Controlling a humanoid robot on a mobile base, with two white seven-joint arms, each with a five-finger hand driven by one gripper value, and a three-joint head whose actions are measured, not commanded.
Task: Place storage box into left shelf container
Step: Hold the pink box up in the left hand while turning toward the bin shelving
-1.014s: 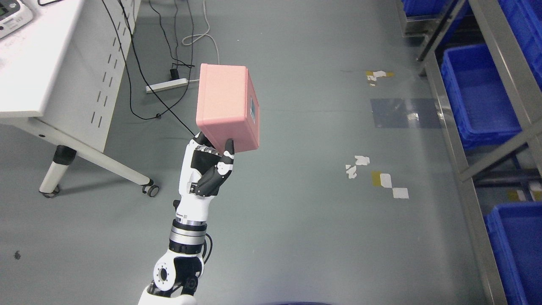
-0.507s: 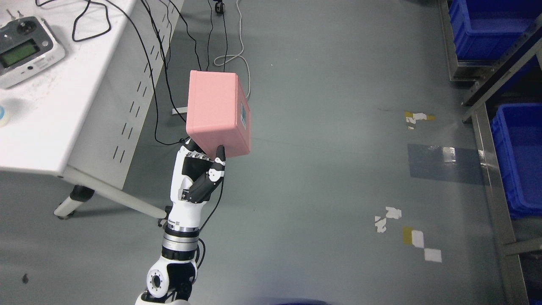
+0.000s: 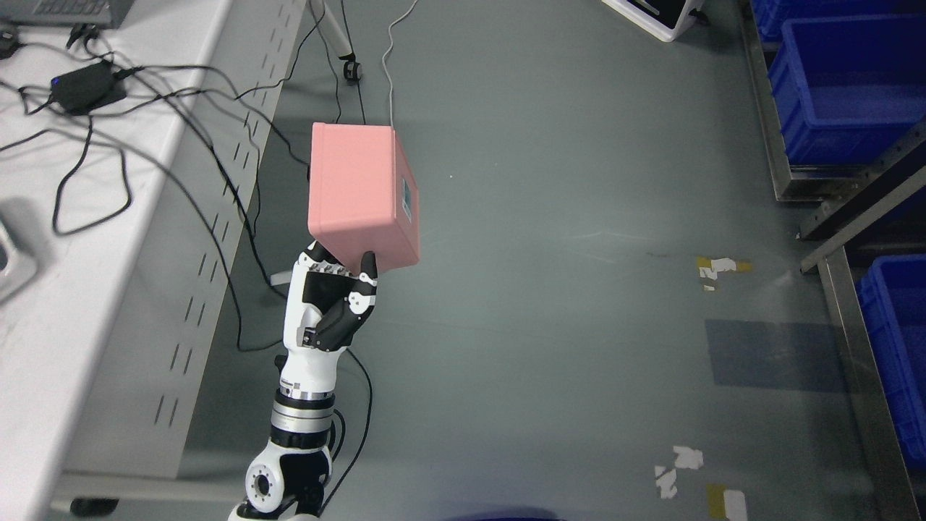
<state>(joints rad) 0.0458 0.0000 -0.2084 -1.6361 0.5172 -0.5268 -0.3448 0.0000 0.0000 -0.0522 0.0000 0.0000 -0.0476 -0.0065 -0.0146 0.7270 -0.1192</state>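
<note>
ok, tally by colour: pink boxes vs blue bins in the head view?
Pink storage box: 1, held in the left robot hand
Blue bins: 2, upper right and right edge
Total: 3

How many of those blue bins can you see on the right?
2 for sure: one blue bin at the upper right on the rack, another blue bin at the right edge lower down. A third may sit at the top edge, mostly cut off.
</note>
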